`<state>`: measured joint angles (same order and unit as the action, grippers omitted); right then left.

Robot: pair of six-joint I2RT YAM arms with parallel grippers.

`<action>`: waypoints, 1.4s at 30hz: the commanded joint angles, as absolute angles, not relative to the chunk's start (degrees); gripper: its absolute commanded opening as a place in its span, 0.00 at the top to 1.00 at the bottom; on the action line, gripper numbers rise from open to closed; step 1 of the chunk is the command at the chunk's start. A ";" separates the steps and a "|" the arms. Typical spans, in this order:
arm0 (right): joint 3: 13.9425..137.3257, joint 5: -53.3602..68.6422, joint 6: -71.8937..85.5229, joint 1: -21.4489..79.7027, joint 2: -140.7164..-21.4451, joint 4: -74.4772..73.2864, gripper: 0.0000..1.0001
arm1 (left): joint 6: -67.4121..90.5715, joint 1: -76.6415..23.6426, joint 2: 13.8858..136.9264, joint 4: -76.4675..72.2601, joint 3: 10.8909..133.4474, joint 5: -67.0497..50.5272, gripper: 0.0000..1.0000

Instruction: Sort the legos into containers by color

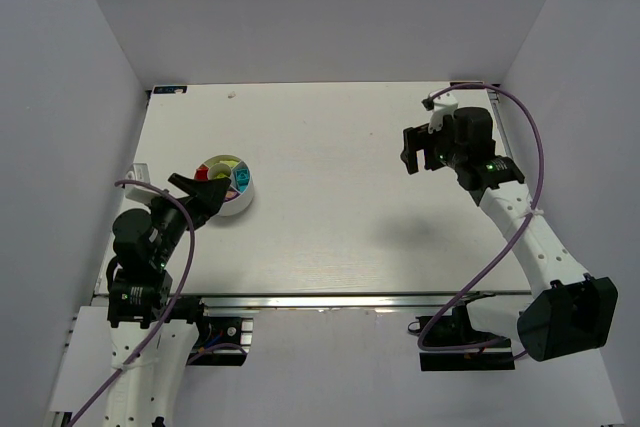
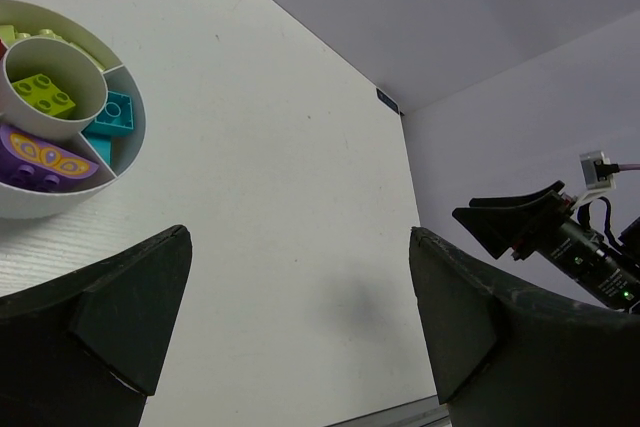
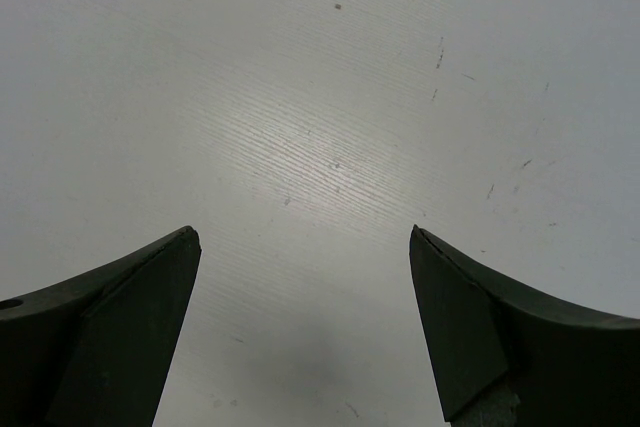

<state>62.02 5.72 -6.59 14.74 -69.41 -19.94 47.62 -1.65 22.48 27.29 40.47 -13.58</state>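
The legos sit in the dish (image 2: 60, 209). A lime brick (image 2: 42, 94) lies studs up in the centre cup, and a purple piece (image 2: 40, 160) lies lengthwise across its wedge beside a teal brick (image 2: 110, 115). The left gripper (image 2: 300, 287) hovers just beside the dish, jaws wide and empty. The right gripper (image 3: 305, 277), well away from the dish, faces the table (image 3: 320, 97) with its jaws wide.

The left gripper (image 2: 300, 287) gapes empty over the table (image 2: 280, 147); the dish (image 2: 60, 209) (cropped, upper left) holds lime, teal, purple, perhaps red legos (image 2: 42, 95) in separate compartments

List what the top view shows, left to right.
Left arm → dish → bare stretch of table → right gripper, fingers open → right arm's base.
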 commanded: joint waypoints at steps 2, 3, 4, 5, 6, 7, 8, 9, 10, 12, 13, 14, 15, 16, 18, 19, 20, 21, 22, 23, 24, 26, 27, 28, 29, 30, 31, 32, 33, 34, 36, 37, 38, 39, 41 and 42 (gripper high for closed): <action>61.61 5.54 -7.38 14.68 -67.59 -18.54 0.11 | 47.64 -1.49 23.12 25.49 41.48 -14.15 0.02; 61.52 5.62 -7.30 14.68 -67.67 -18.54 0.11 | 47.64 -1.49 23.12 25.49 41.48 -14.15 0.02; 61.52 5.62 -7.12 14.76 -67.68 -18.28 0.11 | 47.55 -1.49 23.20 25.49 41.57 -14.15 0.02; 61.52 5.63 -7.12 14.68 -67.85 -18.28 0.11 | 47.46 -1.49 23.20 25.58 41.57 -14.06 0.02; 61.52 5.71 -7.03 14.76 -67.94 -18.28 0.10 | 47.46 -1.49 23.29 25.58 41.66 -14.06 0.02; 61.61 5.71 -6.94 14.77 -68.03 -18.28 0.11 | 47.46 -1.49 23.29 25.58 41.66 -14.06 0.02; 61.61 5.71 -6.94 14.68 -68.11 -18.28 0.11 | 47.37 -1.49 23.29 25.40 41.75 -14.06 0.02; 61.61 5.71 -6.94 14.68 -68.12 -18.28 0.11 | 47.37 -1.49 23.29 25.40 41.66 -13.98 0.02; 61.61 5.63 -6.86 14.68 -68.12 -18.28 0.11 | 47.37 -1.49 23.38 25.23 41.75 -13.97 0.02; 61.61 5.36 -6.94 14.77 -67.94 -18.28 0.11 | 47.29 -1.49 23.55 24.96 41.75 -13.80 0.02; 61.61 5.36 -6.94 14.68 -67.94 -18.37 0.10 | 47.29 -1.49 23.64 24.61 41.84 -13.89 0.02; 61.44 5.36 -7.03 14.76 -67.68 -18.37 0.10 | 47.20 -1.49 23.73 24.52 41.84 -13.80 0.02; 61.35 5.36 -6.94 14.68 -67.41 -18.46 0.11 | 47.20 -1.49 23.73 24.35 41.75 -13.62 0.02; 61.17 5.36 -6.94 14.68 -67.33 -18.28 0.11 | 47.20 -1.49 23.82 24.08 41.66 -13.54 0.02; 60.82 5.54 -6.86 14.76 -66.97 -18.28 0.11 | 47.28 -1.49 23.82 23.65 41.40 -13.54 0.02; 60.73 5.62 -6.77 14.77 -66.80 -18.19 0.11 | 47.29 -1.49 23.82 23.47 41.31 -13.62 0.02; 60.56 5.62 -6.85 14.68 -66.62 -18.19 0.11 | 47.20 -1.49 23.82 23.38 41.31 -13.54 0.02; 60.47 5.63 -6.68 14.76 -66.53 -18.19 0.11 | 47.20 -1.49 24.08 23.29 41.40 -13.54 0.02; 60.38 5.63 -6.68 14.77 -66.45 -18.19 0.10 | 47.11 -1.49 24.17 23.03 41.22 -13.45 0.02; 60.29 5.63 -6.68 14.77 -66.27 -18.19 0.11 | 47.20 -1.49 24.26 22.85 41.22 -13.36 0.02; 60.12 5.71 -6.51 14.68 -66.18 -18.19 0.11 | 47.20 -1.49 24.34 22.59 41.13 -13.45 0.02; 59.86 5.80 -6.50 14.68 -65.92 -18.19 0.11 | 47.29 -1.49 24.26 21.97 40.87 -13.54 0.02; 59.77 5.80 -6.50 14.76 -65.92 -18.19 0.11 | 47.29 -1.49 24.34 21.89 40.87 -13.62 0.02; 59.59 5.80 -6.42 14.77 -65.74 -18.11 0.11 | 47.29 -1.49 24.35 21.97 40.78 -13.62 0.02; 59.59 5.71 -6.33 14.68 -65.66 -18.11 0.11 | 47.20 -1.49 24.35 22.06 40.78 -13.54 0.02; 59.50 5.71 -6.33 14.76 -65.57 -18.11 0.11 | 47.20 -1.49 24.26 22.15 40.78 -13.54 0.02; 59.50 5.63 -6.24 14.77 -65.48 -18.11 0.11 | 47.11 -1.49 24.08 22.24 40.78 -13.54 0.02; 59.50 5.54 -6.24 14.68 -65.39 -18.11 0.11 | 47.11 -1.49 24.00 22.32 40.69 -13.54 0.02; 59.50 5.45 -6.33 14.68 -65.39 -18.11 0.11 | 47.11 -1.49 23.82 22.32 40.61 -13.54 0.02; 59.41 5.45 -6.33 14.68 -65.22 -18.11 0.11 | 47.20 -1.49 23.56 22.41 40.61 -13.54 0.02; 59.33 5.45 -6.33 14.76 -65.13 -18.11 0.11 | 47.20 -1.49 23.47 22.32 40.60 -13.53 0.02; 59.33 5.36 -6.42 14.68 -64.95 -18.19 0.11 | 47.20 -1.49 23.38 22.32 40.52 -13.54 0.02; 59.24 5.36 -6.42 14.68 -64.95 -18.19 0.11 | 47.20 -1.49 23.38 22.24 40.34 -13.62 0.02; 59.24 5.36 -6.33 14.76 -64.86 -18.19 0.10 | 47.28 -1.49 23.38 22.06 40.34 -13.54 0.02; 59.06 5.36 -6.33 14.68 -64.69 -18.19 0.11 | 47.37 -1.49 23.38 21.89 40.17 -13.54 0.02; 58.89 5.36 -6.50 14.68 -64.60 -18.19 0.11 | 47.46 -1.49 23.38 21.71 40.17 -13.62 0.02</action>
